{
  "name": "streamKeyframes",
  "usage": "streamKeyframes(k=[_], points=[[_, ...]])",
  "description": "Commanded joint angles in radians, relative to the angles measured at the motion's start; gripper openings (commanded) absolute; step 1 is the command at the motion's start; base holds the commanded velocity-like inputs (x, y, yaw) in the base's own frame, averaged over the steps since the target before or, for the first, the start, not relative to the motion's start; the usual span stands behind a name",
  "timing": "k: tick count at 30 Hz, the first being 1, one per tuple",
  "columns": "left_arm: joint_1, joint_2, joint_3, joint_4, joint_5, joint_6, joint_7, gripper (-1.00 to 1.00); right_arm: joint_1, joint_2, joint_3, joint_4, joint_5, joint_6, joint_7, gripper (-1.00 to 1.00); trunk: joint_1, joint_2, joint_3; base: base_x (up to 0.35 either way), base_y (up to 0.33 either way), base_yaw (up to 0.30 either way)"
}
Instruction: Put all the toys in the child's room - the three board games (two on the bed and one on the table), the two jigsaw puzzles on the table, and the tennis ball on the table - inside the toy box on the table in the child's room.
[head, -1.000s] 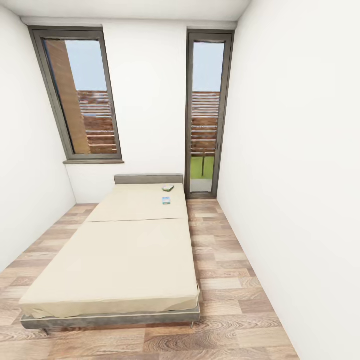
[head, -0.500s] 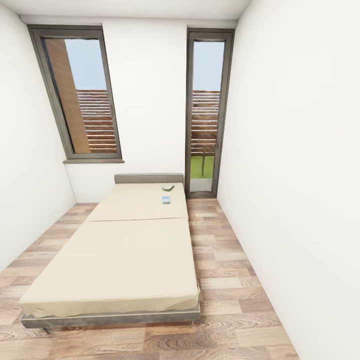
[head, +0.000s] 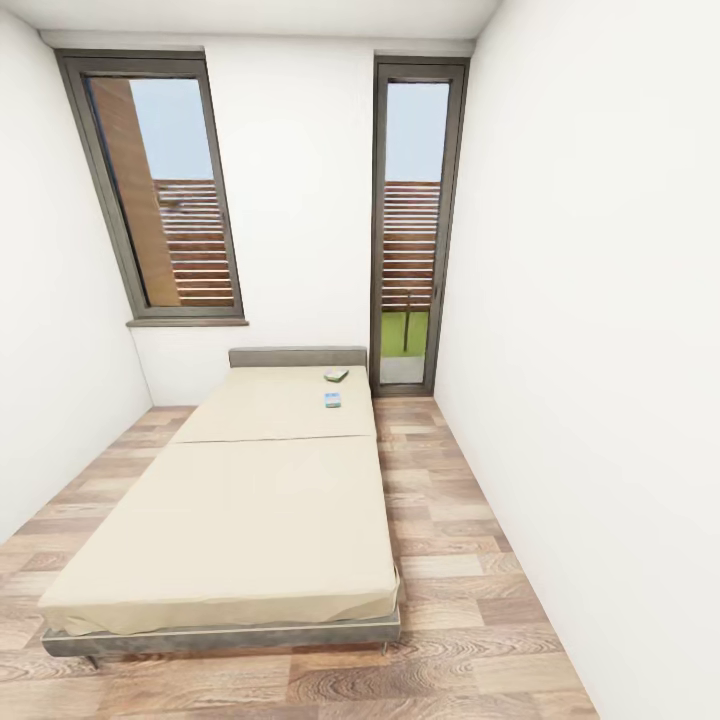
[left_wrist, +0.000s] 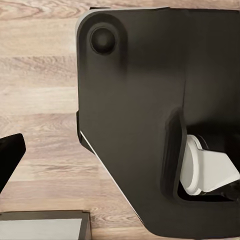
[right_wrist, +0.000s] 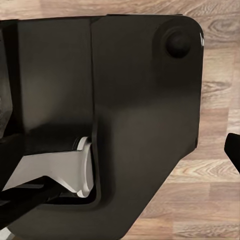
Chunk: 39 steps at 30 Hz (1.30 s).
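Two board games (head: 333, 388) on bed (head: 230, 520), frame centre, uncollected. Pincer state: cannot tell, either arm.

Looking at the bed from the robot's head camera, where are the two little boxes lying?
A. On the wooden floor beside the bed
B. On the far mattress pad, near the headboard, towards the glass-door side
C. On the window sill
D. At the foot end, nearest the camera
B: both board games lie on the bed, on its far pad just before the grey headboard, on the side nearest the glass door.
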Motion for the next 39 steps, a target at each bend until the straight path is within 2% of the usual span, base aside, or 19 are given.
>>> streamKeyframes(k=[1,24,31,35,37,39], points=[[0.000,0.000,0.000,0.001,0.002,-0.003,0.000,1.00,0.001,0.000,-0.001,-0.001,-0.002,-0.002,-0.001,1.00,0.000,-0.001,0.000,0.000,0.000,0.000],[-0.002,0.003,-0.004,-0.007,-0.001,0.000,0.001,1.00,0.000,-0.004,-0.002,-0.003,-0.002,-0.003,-0.005,1.00,0.000,-0.001,0.000,0.000,0.000,0.000],[-0.002,0.012,-0.003,-0.057,0.000,0.007,0.001,1.00,0.000,-0.006,-0.001,-0.003,-0.001,-0.028,-0.006,1.00,0.000,-0.001,0.000,0.000,0.000,0.000],[-0.006,0.020,-0.002,-0.124,0.001,0.021,0.000,1.00,-0.004,-0.009,-0.002,-0.005,-0.001,-0.050,-0.006,1.00,0.000,-0.001,0.000,0.000,0.000,0.000],[-0.013,0.026,-0.001,-0.149,0.002,0.036,0.000,1.00,-0.011,-0.009,-0.002,-0.013,-0.001,-0.051,-0.006,1.00,0.000,-0.001,0.000,0.000,0.000,0.000],[-0.042,0.040,0.000,-0.201,0.003,0.094,-0.002,1.00,-0.037,-0.009,-0.002,-0.048,-0.001,-0.042,-0.005,1.00,0.000,-0.001,0.000,0.000,0.000,0.000]])
